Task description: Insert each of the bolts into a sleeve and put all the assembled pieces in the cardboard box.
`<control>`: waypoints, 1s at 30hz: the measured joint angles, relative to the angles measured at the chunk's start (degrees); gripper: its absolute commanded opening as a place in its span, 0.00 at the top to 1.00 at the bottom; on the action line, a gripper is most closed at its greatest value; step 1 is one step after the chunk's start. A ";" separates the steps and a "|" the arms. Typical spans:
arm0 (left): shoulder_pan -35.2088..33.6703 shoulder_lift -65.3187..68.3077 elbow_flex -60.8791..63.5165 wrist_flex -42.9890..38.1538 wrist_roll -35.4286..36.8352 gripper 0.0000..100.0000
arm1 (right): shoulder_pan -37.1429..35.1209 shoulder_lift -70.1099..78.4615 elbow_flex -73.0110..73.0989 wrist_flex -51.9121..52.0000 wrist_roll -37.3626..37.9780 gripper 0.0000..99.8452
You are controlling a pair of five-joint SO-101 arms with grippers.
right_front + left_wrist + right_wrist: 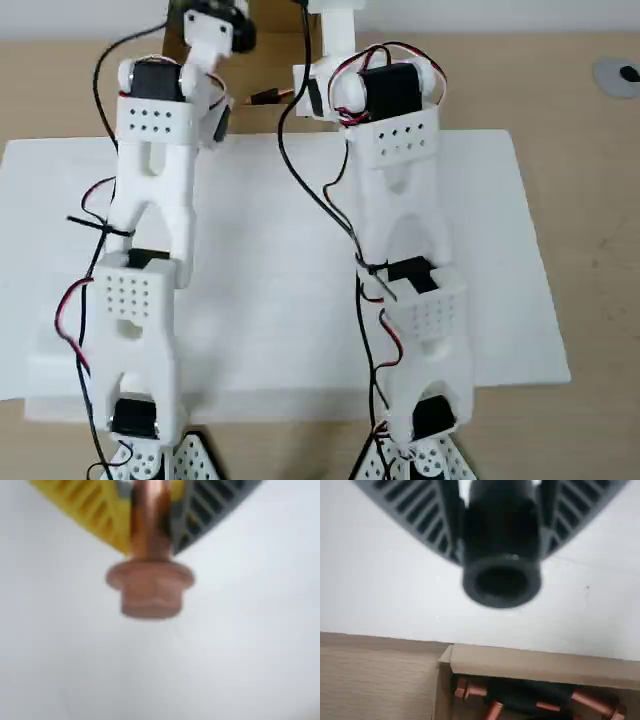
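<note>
- Wooden tabletop (580, 150) carries a white sheet (270, 300) beneath both arms. The cardboard box (270, 45) sits at the sheet's far edge, between the two wrists.
- We find the left gripper (150, 547) clamped on the shank of a copper bolt (150, 587). One yellow finger and one dark finger press on either side, and the flanged head projects beyond the fingertips.
- We find the right gripper (501, 555) closed around a black sleeve (501, 577). Its open bore projects past the fingers.
- From the high view, we see a bit of copper in the gap between the two wrists, at the box.
- We judge the insertion step to be in hand: both parts are raised off the sheet and not yet joined.
- The next move calls for bringing the bolt's axis into line with the sleeve's bore, then closing the gap in a straight push. We cannot tell which end of the bolt faces the sleeve.
- The cardboard box (520, 662) already holds assembled pieces (530, 697): dark sleeves with copper bolts through them, lying crossed on its floor. We cannot count them, since the frame edge cuts them off.
- We judge that the held pair goes into this box once joined.
</note>
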 measured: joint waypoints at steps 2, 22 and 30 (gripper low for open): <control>0.44 -4.22 9.85 0.00 0.26 0.99 | 0.00 0.00 0.00 0.00 0.00 0.99; 7.38 -93.45 76.22 -3.60 15.21 0.99 | -4.04 0.00 -4.57 1.58 0.00 0.99; 7.38 -129.14 100.75 -19.43 18.29 0.99 | -4.13 0.00 -12.92 4.84 3.16 0.99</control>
